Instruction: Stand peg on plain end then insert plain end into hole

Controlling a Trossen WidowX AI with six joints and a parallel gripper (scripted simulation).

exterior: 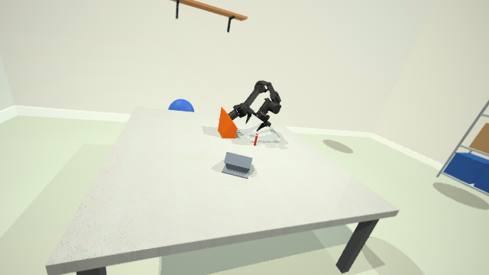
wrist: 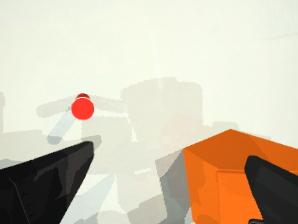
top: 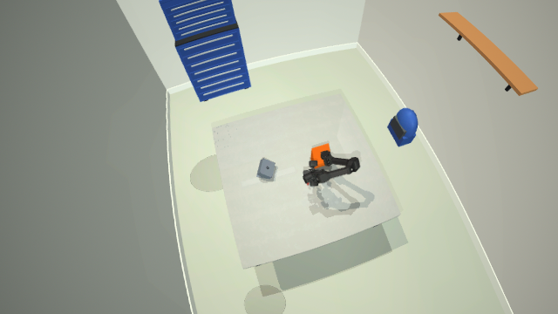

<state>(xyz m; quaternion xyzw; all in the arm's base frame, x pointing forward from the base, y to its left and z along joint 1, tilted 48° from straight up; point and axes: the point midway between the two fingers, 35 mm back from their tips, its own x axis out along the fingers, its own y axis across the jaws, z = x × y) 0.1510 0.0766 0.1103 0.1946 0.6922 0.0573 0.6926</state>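
The gripper [exterior: 257,123] is hanging spread and empty above the thin red peg [exterior: 256,139], which is standing upright on the table [exterior: 160,198], looking light, stiff and easily toppled, so pinching mid-shaft seems safest.

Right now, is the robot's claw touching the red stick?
Apart. In the side view the red stick stands on the table by itself, with bare table showing between its top and the open claw above it. The claw holds nothing.

Pale walls, green floor, blue drawer cabinet [top: 211,48], wooden wall shelf [top: 488,52], grey-topped table [exterior: 160,198]
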